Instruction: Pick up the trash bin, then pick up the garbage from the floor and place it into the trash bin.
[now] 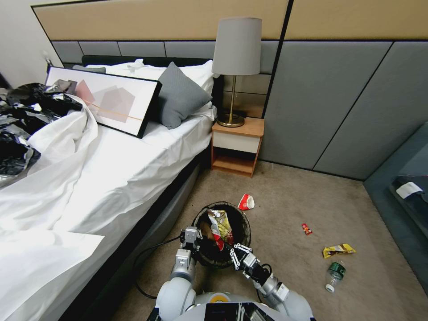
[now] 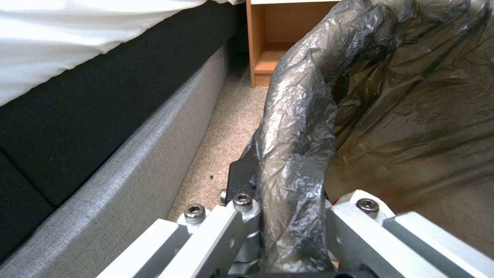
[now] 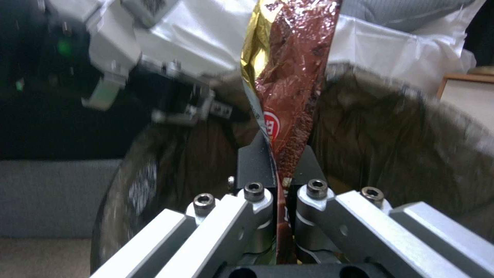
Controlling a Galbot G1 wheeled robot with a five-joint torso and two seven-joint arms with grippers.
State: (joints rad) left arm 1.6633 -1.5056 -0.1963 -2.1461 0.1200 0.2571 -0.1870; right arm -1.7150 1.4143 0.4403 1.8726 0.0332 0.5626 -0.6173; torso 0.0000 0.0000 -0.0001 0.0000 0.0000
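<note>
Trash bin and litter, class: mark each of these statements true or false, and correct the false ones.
1. The left gripper is clamped on the rim of the trash bin. True.
2. The right gripper is open and holds nothing. False: it is shut on a snack wrapper, held over the bin's opening.
3. A red-and-white paper cup lies on the carpet beyond the bin. True.
4. The green-capped bottle stands on the nightstand. False: it lies on the carpet on the robot's right, near a yellow wrapper.
5. The lamp stands on the bed. False: it stands on the nightstand.
</note>
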